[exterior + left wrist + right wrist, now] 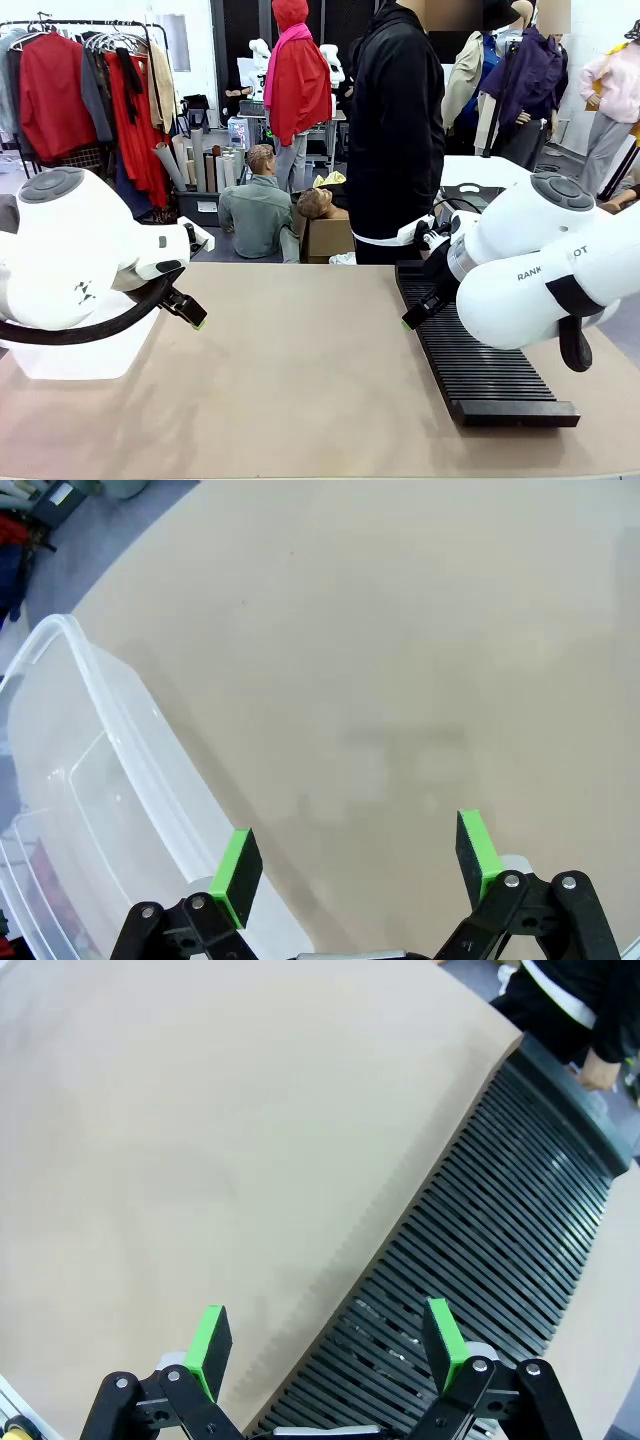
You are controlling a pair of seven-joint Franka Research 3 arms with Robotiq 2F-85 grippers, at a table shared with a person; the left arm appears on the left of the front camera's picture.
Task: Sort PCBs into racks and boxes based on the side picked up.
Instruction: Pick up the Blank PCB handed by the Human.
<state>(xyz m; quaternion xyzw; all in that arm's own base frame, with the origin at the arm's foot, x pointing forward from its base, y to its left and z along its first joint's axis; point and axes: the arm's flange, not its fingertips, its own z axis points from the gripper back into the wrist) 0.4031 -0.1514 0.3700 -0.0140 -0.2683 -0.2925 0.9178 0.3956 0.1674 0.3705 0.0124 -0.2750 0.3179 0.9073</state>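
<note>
- Right gripper (325,1345): jaws spread wide, nothing between the green pads (443,1340). It hangs above one long edge of the rack, with one pad over the slots and the other over bare tabletop.
- Left gripper (357,865): jaws likewise parted and empty. One pad is over the tub's rim, the other over the table.
- Rack (480,370): long, black, with many narrow slots. It lies flat on the robot's right side of the table and runs from the near edge toward the person. The slots in view hold nothing.
- Tub (130,710): clear plastic with a rounded rim. It stands on the robot's left side, under the left arm, well apart from the rack.
- Table (300,380): plain tan surface between tub and rack.
- Person (395,130): in a black top, standing at the far side. One hand (598,1070) is near the rack's far end; whether it touches cannot be told.
- Writing: the right arm's white casing (540,272) shows the partial letters "RANK" and "OT". No other print is legible.
</note>
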